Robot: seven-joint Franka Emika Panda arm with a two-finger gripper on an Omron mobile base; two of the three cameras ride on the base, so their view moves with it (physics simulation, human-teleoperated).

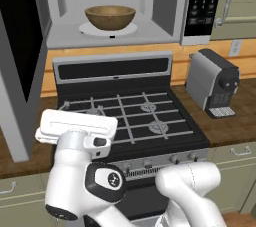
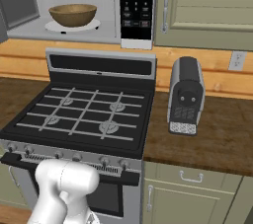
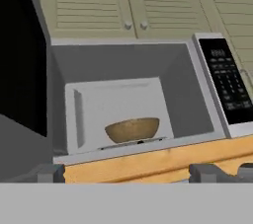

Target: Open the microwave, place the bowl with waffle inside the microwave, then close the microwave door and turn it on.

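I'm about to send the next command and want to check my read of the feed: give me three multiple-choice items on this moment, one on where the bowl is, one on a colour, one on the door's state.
1. Where is the bowl?
A. on a stove burner
B. on the turntable inside the microwave
C. on the counter beside the coffee machine

2. What colour is the bowl?
A. white
B. brown
C. black

3. How does the microwave door stand?
A. shut
B. swung open to the left
C. removed

Answers: 1 B, it sits on the white plate in the cavity; 2 B, a wood brown in all three views; 3 B, the interior is exposed and the door stands out at the left.
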